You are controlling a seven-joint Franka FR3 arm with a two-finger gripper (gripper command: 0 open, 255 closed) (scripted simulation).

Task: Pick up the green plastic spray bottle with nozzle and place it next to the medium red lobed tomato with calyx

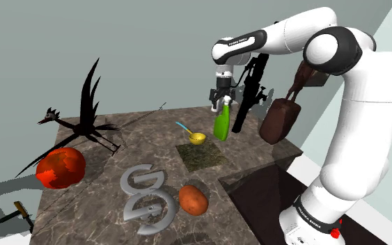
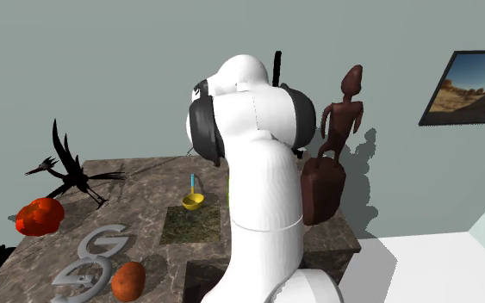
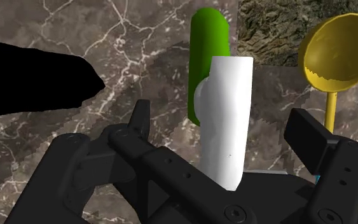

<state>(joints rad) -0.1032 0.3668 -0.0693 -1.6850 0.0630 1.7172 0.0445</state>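
Pincer (image 1: 221,99): spread, one finger on either side of the white nozzle (image 3: 225,121), touching neither flank. The green spray bottle (image 1: 221,127) stands upright directly beneath it on the marble top (image 1: 118,139). I judge the bottle to be light, rigid plastic, smooth and probably slippery. It is tall and narrow, so a skewed squeeze could tip it. Best hold, I think: the nozzle head or the neck just under it, closed squarely. The red tomato (image 1: 60,168) sits well away from the pincer.
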